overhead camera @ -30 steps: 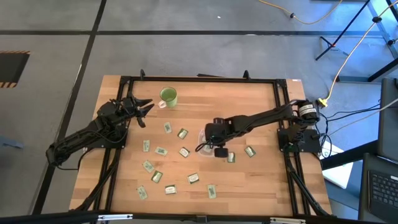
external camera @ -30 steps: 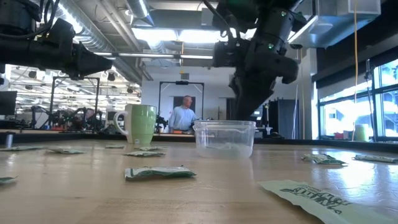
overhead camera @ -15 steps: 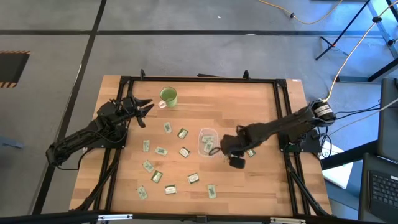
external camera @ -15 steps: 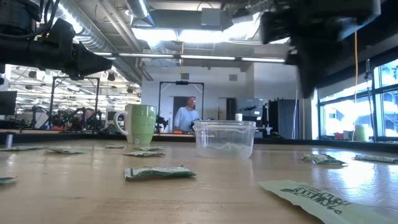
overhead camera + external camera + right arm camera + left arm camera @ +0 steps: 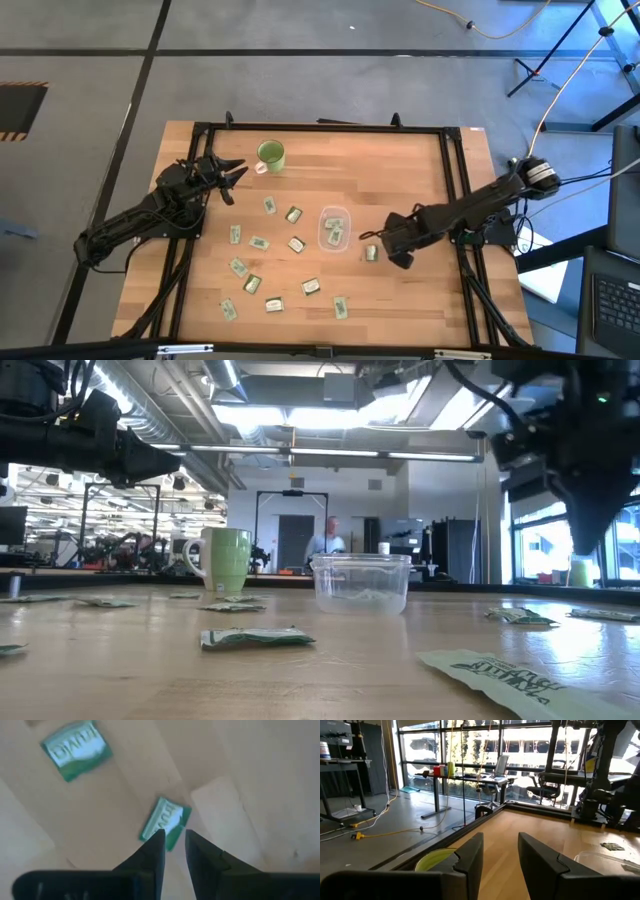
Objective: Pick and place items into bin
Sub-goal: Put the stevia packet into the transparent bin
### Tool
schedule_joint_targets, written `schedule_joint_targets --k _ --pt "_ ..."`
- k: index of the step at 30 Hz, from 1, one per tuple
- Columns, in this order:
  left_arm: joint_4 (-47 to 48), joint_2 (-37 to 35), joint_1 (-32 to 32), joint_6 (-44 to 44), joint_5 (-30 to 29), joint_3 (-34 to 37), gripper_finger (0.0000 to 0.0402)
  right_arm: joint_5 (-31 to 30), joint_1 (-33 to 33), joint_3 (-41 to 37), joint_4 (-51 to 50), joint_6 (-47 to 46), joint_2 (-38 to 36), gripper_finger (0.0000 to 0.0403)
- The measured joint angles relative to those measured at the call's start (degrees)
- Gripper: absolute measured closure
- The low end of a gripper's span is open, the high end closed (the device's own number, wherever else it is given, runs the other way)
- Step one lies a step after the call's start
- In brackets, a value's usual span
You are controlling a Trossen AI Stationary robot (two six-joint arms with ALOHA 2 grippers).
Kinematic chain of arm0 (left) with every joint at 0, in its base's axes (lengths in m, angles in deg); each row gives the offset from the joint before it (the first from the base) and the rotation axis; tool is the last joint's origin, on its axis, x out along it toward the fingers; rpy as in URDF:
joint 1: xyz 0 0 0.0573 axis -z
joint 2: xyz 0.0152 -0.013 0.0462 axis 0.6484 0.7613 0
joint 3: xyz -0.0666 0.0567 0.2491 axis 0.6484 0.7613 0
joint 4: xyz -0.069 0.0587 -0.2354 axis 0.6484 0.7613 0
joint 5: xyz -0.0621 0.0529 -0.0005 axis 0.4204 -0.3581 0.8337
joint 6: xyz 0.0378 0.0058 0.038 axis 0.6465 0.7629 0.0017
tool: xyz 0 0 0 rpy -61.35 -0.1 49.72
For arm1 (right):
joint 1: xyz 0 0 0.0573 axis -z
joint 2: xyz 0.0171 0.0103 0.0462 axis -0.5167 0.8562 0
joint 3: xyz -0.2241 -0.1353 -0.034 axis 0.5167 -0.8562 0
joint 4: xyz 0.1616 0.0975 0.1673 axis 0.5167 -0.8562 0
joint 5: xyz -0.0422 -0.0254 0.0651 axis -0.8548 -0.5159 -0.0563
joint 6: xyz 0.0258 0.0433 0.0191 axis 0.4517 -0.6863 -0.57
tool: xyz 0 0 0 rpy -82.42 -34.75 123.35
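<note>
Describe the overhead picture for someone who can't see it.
The right gripper hangs over a green packet beside a clear tub on a wooden table strewn with packets. The left gripper waits, fingers open, near a green mug.

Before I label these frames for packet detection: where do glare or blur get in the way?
Low view: windows backlight the right tool into a silhouette, and the nearest packet is soft. Right wrist view: the packet ahead is blurred. High view: even light.

The bin point(image 5: 333, 228) sits mid-table point(image 5: 400, 160), packets point(image 5: 262, 262) scattered left and in front of it, one point(image 5: 371, 253) to its right. The mug point(image 5: 270, 154) stands behind, toward the left.
</note>
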Motion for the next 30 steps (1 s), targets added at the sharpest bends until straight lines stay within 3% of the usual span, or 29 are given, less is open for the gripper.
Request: schedule_joint_targets --k 9,25,30 --pt "0.0 0.0 0.0 -0.1 0.0 0.0 0.0286 3.4 0.0 -8.1 10.0 -0.8 -0.9 0.0325" --pt "0.0 0.0 0.0 0.0 0.0 0.0 0.0286 6.1 0.0 -15.3 17.8 -3.8 -1.1 0.0325" --pt "0.0 0.0 0.0 0.0 0.0 0.0 0.0286 6.1 0.0 -16.0 17.9 -5.1 -1.1 0.0353"
